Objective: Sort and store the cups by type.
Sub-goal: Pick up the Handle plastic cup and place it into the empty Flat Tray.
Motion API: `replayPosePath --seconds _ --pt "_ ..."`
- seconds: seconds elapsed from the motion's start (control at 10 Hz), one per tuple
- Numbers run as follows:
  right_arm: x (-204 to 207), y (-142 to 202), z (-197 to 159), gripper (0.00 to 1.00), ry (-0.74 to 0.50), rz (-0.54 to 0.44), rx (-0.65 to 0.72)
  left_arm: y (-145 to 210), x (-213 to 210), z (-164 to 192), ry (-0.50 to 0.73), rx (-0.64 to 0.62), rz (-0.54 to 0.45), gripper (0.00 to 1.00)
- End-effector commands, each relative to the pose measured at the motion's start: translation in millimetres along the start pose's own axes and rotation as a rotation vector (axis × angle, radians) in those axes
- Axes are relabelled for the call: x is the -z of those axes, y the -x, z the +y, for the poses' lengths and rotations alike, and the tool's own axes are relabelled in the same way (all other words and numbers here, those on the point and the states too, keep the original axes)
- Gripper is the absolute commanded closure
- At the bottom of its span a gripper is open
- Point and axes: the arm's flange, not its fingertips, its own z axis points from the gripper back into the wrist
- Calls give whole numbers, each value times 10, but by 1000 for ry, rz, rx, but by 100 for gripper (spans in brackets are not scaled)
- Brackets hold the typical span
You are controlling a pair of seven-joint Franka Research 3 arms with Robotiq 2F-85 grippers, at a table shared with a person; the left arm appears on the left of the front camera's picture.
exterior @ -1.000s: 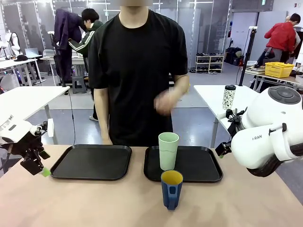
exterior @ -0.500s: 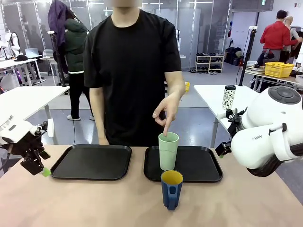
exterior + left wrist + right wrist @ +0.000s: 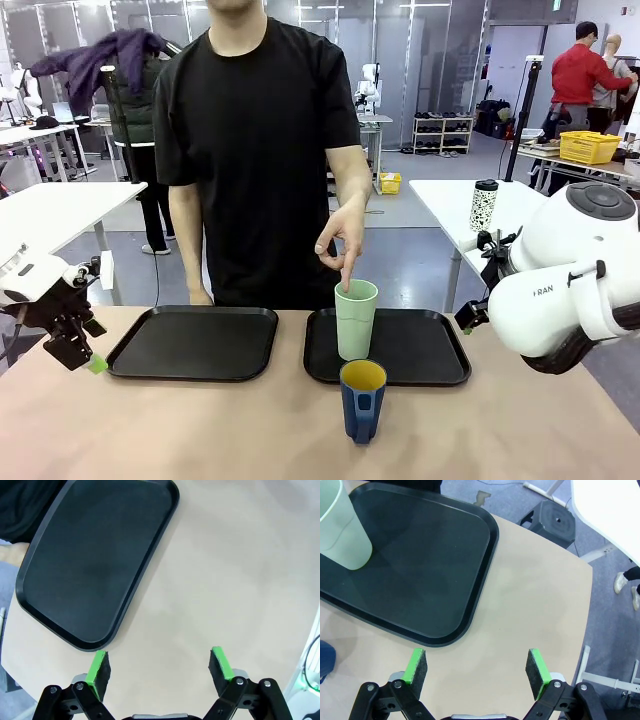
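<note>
Mint-green tumbler [image 3: 356, 320] stands upright on the near left part of the right-hand tray [image 3: 430, 350], and the person's hand [image 3: 342, 235] is over it, index finger pointing down at its rim. Just in front of that tray, on the bare table [image 3: 200, 430], sits the blue mug [image 3: 362, 400], yellow inside, handle toward the robot. The other tray [image 3: 195, 342] lies to the left. Left gripper [image 3: 159, 661] hovers by that tray's corner, fingers apart, nothing between them. Right gripper [image 3: 476, 669] hangs above the table edge, fingers wide apart, holding nothing
</note>
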Motion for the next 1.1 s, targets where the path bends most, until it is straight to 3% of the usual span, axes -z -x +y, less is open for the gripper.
replayPosePath --seconds 0.0,0.2,0.6,0.9,1.0 --pt "-4 22 7 0 3 1 -8 0 23 -1 -18 -9 16 0" --pt "0 0 0 0 0 0 0 0 23 -1 -18 -9 16 0" --pt "-497 -190 -236 0 123 -47 -582 0 23 -1 -18 -9 16 0" --pt "-658 -262 -247 0 -42 23 -900 0 23 -1 -18 -9 16 0" --pt "-667 -266 -226 0 -59 49 -950 0 23 -1 -18 -9 16 0"
